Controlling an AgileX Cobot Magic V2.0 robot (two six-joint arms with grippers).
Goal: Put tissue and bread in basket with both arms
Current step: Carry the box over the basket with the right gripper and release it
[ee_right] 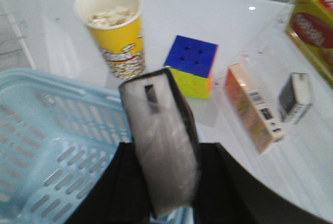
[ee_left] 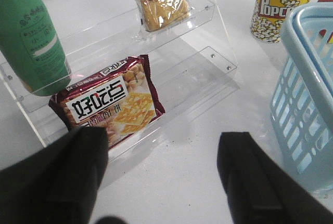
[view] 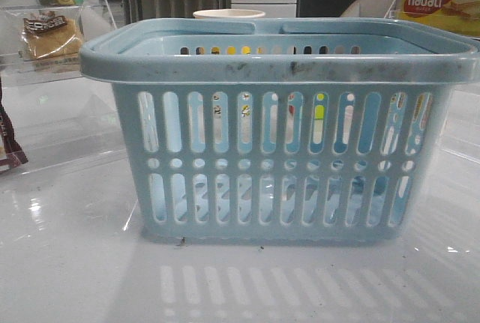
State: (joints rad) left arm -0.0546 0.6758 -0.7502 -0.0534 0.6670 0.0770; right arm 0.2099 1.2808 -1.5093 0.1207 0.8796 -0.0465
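The light-blue basket (view: 277,61) fills the middle of the front view; neither gripper shows there. The bread (view: 51,36) lies in its clear wrapper on a clear shelf at the far left. In the left wrist view the bread (ee_left: 160,3) sits on the upper shelf step, and my left gripper (ee_left: 164,177) is open and empty over bare table, short of it, with the basket (ee_left: 307,94) beside it. My right gripper (ee_right: 166,182) is shut on the tissue (ee_right: 161,141), a flat grey packet with dark edges, held upright above the basket (ee_right: 47,125) rim.
A reddish-brown snack packet (ee_left: 112,102) and a green bottle (ee_left: 31,31) stand on the clear acrylic shelf (ee_left: 208,63). A yellow popcorn cup (ee_right: 112,26), a colour cube (ee_right: 191,65) and an orange box (ee_right: 255,107) lie beyond the basket. The nabati box (view: 441,1) is far right.
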